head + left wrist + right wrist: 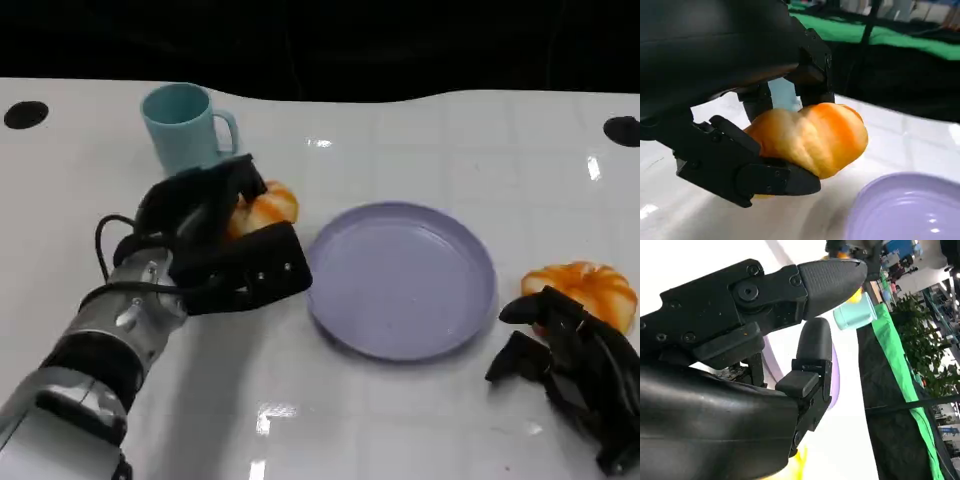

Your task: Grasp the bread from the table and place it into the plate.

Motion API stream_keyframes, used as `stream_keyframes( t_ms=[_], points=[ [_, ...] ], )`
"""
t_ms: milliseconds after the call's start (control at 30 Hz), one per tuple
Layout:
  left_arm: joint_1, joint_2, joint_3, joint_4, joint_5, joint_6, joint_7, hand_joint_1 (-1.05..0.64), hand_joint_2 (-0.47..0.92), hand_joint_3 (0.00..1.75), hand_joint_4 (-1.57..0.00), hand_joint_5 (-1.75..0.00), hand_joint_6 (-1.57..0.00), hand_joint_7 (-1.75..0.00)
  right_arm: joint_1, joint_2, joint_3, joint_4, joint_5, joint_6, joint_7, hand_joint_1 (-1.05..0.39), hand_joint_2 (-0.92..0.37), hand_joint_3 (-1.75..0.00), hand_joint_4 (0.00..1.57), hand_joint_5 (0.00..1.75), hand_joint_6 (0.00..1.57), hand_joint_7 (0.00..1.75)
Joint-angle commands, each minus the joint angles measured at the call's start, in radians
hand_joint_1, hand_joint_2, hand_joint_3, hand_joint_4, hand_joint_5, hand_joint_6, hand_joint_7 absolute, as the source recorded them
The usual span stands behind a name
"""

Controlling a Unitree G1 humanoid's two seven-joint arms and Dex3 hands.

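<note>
At the left of the head view you see the left hand (pixel 215 245), with its silver forearm coming up from the lower left corner. It grips an orange bread roll (pixel 262 210), with black fingers (pixel 262 272) under the roll and others over it. In the left wrist view the same bread roll (pixel 810 137) sits between a lower finger (pixel 747 170) and the upper fingers, above the white table (pixel 910 135) (if it is fully lifted or touches the surface, you cannot tell).

Just above this hand, in the upper left of the head view, a teal mug (pixel 185 125) stands upright.

In the middle of the frame lies the lilac plate (pixel 402 278), with nothing in it; the held roll is just beside its left rim.

At the right edge of the frame a second orange bread roll (pixel 585 290) lies on the table, apart from the plate. The right hand (pixel 570 365) is in the lower right corner, its fingers bent and spread; its fingertips are close to this roll or touch it, and it holds nothing.
</note>
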Motion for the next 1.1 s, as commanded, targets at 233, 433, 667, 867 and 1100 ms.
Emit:
stream_keyframes(
  t_ms=[233,433,667,867,1100],
  points=[
    [-0.033,-0.013,-0.017,-0.075,0.011,-0.086,-0.011,-0.15,0.56,1.06,-0.82,-1.75,-0.62,-1.75,0.007,-0.017,-0.005,0.025,0.0,0.012,-0.001,-0.54,-0.92,-0.24,0.68,1.55,0.63,1.21],
    [-0.095,-0.068,-0.072,-0.069,0.051,-0.092,-0.05,-0.18,0.56,1.05,-0.87,-1.75,-0.65,-1.75,0.003,-0.018,0.001,0.033,-0.008,-0.003,-0.001,-0.53,-0.92,-0.25,0.68,1.55,0.63,1.2],
    [-0.125,-0.108,-0.11,-0.031,0.069,-0.127,-0.062,-0.18,0.55,1.07,-0.9,-1.75,-0.68,-1.75,0.006,-0.014,0.006,0.031,-0.007,-0.01,0.005,-0.53,-0.92,-0.26,0.67,1.56,0.62,1.23],
    [-0.157,-0.138,-0.139,0.012,0.083,-0.14,-0.091,-0.21,0.56,1.08,-0.92,-1.75,-0.71,-1.75,0.008,-0.009,0.006,0.032,-0.001,-0.017,0.011,-0.53,-0.92,-0.26,0.66,1.56,0.61,1.24],
    [-0.175,-0.167,-0.172,0.047,0.111,-0.131,-0.087,-0.22,0.54,1.12,-0.94,-1.75,-0.75,-1.75,0.008,-0.006,0.007,0.035,-0.003,-0.025,0.004,-0.53,-0.92,-0.27,0.68,1.56,0.61,1.23]
  ],
)
